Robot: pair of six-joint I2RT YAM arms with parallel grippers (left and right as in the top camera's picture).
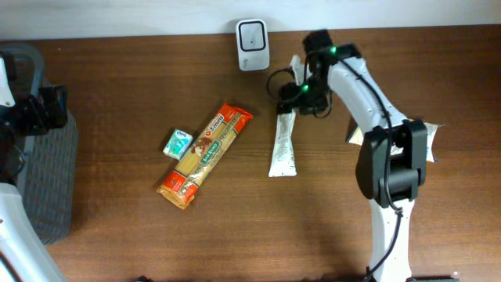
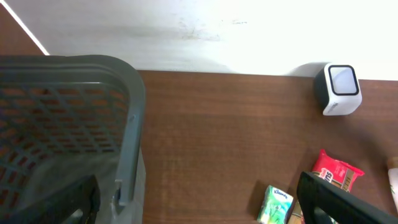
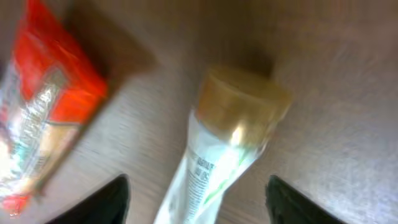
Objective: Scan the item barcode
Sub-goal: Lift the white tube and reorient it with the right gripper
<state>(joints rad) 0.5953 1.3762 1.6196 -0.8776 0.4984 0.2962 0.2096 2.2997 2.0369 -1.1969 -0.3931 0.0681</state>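
A white tube with a gold cap lies flat on the brown table, cap end toward the back. My right gripper hovers over that cap end. In the right wrist view it is open, its dark fingertips standing well clear on either side of the tube body. The white barcode scanner stands at the back edge, to the left of this gripper. My left gripper is open and empty at the far left, beside the grey basket.
A red and yellow pasta packet lies diagonally at mid-table with a small green tissue pack beside it. The basket fills the left edge. A light packet sits partly hidden behind the right arm.
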